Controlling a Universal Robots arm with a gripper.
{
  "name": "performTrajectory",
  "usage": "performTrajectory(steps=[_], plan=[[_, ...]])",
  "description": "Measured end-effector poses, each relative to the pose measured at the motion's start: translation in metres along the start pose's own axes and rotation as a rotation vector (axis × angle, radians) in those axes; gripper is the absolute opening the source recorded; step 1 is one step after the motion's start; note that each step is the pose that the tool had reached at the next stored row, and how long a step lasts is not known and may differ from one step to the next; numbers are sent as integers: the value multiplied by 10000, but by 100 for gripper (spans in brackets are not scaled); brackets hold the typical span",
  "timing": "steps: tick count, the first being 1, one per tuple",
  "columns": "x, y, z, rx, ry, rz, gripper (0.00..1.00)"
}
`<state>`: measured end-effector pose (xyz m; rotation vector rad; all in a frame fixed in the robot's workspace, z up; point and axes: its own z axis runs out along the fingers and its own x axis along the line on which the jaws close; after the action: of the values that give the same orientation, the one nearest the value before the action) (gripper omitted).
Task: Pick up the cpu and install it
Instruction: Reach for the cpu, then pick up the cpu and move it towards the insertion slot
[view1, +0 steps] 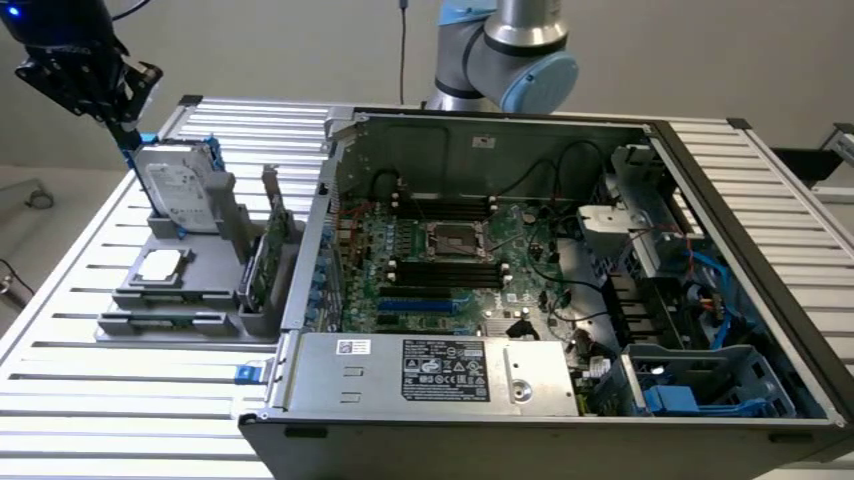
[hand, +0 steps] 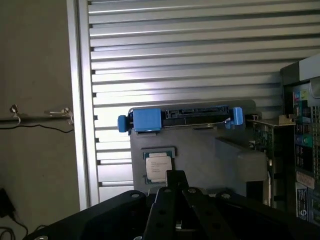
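Claw sits at the exterior view's far left. I read it as closed, fingers pressed together with nothing between them, hanging above the drive and clear of it. The drive stands upright on edge in a grey holder on the slatted surface. The cpu lies flat, silver top up, in a tray of that holder, just in front of the drive on the side nearer the exterior camera; nothing touches it. Through the wrist camera I see the claw's closed tip lined up over the cpu's edge, with the drive's blue frame beyond. On the exterior view's right of the drive stands the open case. Its socket is well apart from the drive, and the arm rises behind.
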<state>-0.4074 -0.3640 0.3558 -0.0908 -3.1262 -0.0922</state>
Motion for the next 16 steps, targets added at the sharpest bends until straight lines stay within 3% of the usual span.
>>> performTrajectory(steps=[16], plan=[[-1,-1,0,0,1,-2,11]])
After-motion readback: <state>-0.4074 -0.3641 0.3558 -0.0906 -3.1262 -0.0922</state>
